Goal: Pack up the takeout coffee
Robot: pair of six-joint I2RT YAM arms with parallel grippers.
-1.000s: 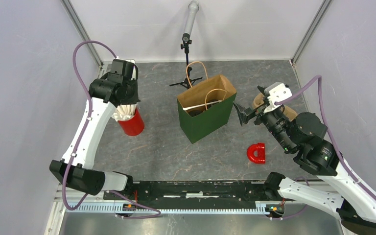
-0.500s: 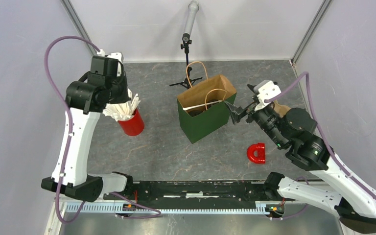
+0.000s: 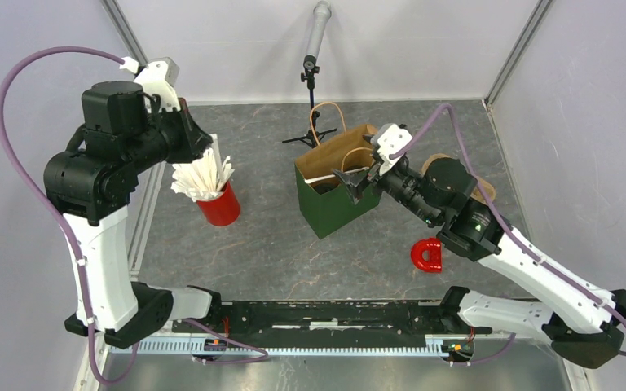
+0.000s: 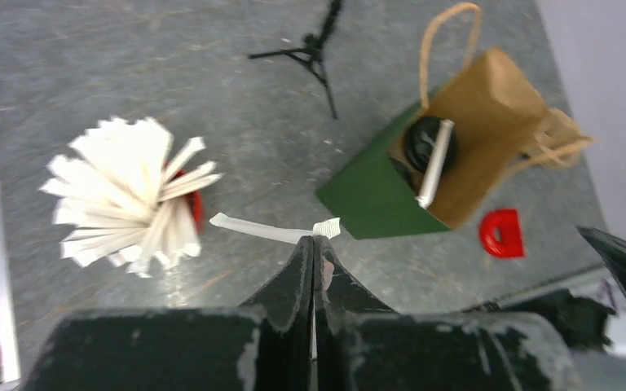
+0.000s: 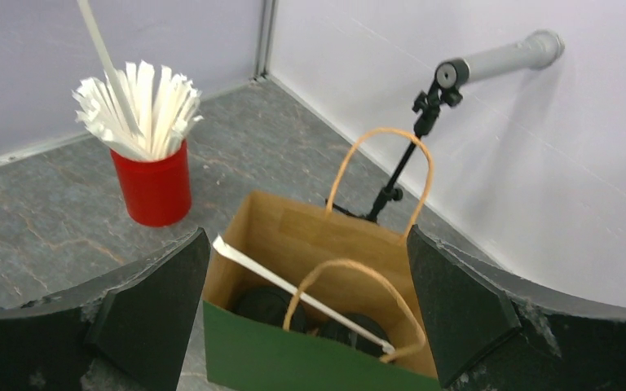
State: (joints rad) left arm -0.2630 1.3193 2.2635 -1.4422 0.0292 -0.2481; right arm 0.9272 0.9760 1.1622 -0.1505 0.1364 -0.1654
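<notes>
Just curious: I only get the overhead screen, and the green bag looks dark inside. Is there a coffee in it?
Observer: The left wrist camera shows a round black lid inside the green bag, with a white stick lying across it.
Operator: And what is the left claw carrying? I can't make it out from above.
Observer: The left gripper is shut on a second stick, pinched near one end.
</notes>
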